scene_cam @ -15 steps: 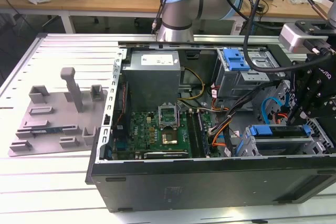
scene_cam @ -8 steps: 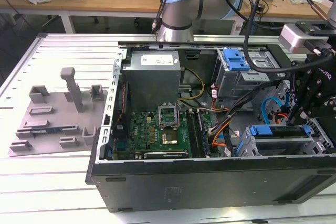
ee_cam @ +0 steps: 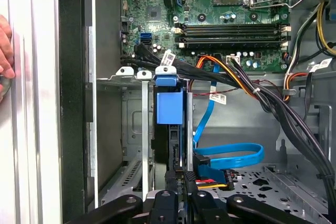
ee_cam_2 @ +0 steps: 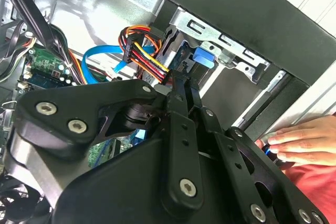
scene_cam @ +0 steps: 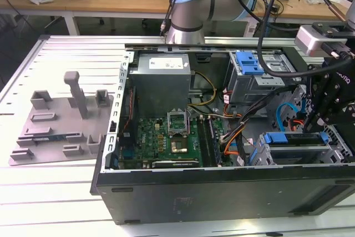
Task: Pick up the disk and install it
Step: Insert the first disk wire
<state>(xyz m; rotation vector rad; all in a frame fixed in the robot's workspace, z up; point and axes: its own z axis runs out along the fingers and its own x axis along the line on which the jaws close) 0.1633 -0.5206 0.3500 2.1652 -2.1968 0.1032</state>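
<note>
Disk (ee_cam: 169,106) sits in drive cage (ee_cam: 134,129), jaws apparently gripping it.

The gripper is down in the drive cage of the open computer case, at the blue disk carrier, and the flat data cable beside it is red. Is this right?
Not quite: the flat data cable is blue, not red, as the first wrist view shows. The gripper is indeed down in the drive cage at the blue disk carrier.

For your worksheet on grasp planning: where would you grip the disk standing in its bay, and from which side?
Grip the disk by its thin exposed edge, across the two flat faces, coming from the case's open side. It stands on edge between metal bay walls, so only that edge is reachable.
</note>
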